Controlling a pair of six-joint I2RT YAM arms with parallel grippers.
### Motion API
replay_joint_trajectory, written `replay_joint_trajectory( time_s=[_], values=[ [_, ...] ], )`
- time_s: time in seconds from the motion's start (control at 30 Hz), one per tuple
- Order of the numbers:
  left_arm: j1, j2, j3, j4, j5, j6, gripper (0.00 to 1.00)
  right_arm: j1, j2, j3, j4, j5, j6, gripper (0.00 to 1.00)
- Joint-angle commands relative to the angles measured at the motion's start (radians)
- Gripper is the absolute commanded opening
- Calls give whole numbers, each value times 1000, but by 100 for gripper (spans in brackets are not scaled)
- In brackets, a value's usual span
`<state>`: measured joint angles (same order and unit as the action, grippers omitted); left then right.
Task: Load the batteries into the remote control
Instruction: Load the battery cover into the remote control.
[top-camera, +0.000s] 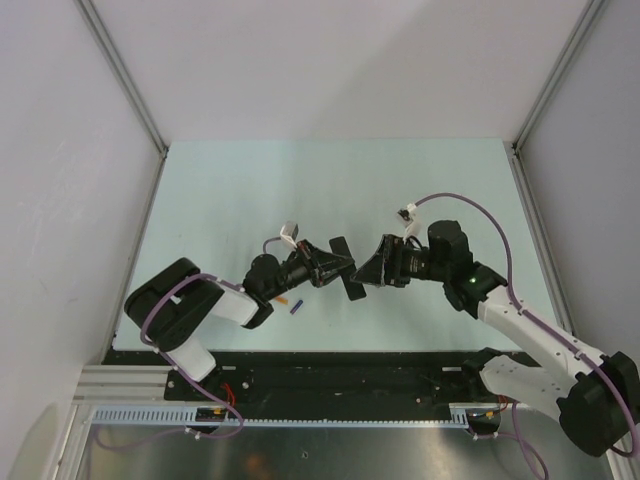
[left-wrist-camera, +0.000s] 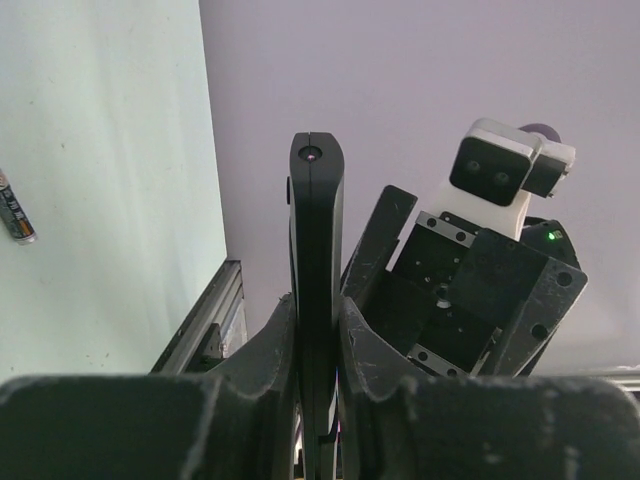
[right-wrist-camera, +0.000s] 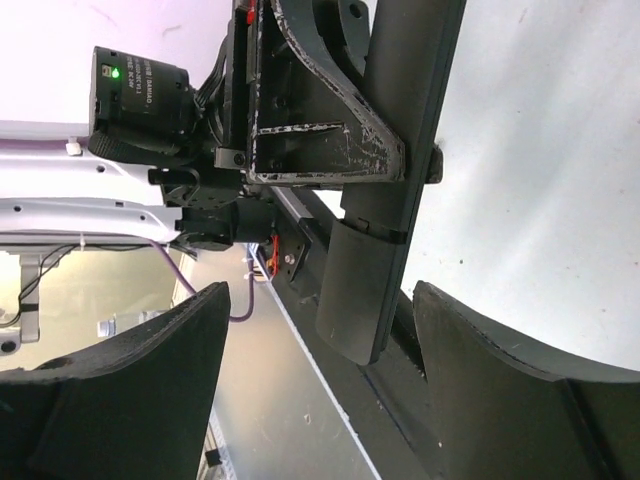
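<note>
The remote control (top-camera: 346, 268), a slim black bar, is off the table, and my left gripper (top-camera: 338, 268) is shut on it. In the left wrist view the remote control (left-wrist-camera: 316, 230) stands edge-on, pinched between the two fingers of the left gripper (left-wrist-camera: 316, 312). My right gripper (top-camera: 368, 268) faces it from the right, open. In the right wrist view the remote control (right-wrist-camera: 392, 200) has its lower end between the wide fingers of the right gripper (right-wrist-camera: 320, 300) without touching them. Two batteries lie on the table under the left arm, one orange (top-camera: 283, 299) and one blue (top-camera: 296, 307).
A dark battery (left-wrist-camera: 15, 208) lies on the pale green table (top-camera: 220, 200) at the left of the left wrist view. A black rail (top-camera: 330, 375) runs along the near table edge. Grey walls enclose the table at the back and sides.
</note>
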<state>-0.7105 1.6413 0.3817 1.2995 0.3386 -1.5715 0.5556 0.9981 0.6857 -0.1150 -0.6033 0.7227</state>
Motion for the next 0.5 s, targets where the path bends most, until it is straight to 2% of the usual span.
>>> replay_joint_trajectory(
  time_s=[0.0,0.17,0.47],
  values=[
    [2,-51,26,365,20,-13,0,-5,10,-25,141,-76,18,77],
    [0,-69,31,365,20,-13,0,-5,22,-41,155,-89,21,75],
    [0,-90,29,365,25,-12,0,-5,71,-78,247,-139,78,65]
  ],
)
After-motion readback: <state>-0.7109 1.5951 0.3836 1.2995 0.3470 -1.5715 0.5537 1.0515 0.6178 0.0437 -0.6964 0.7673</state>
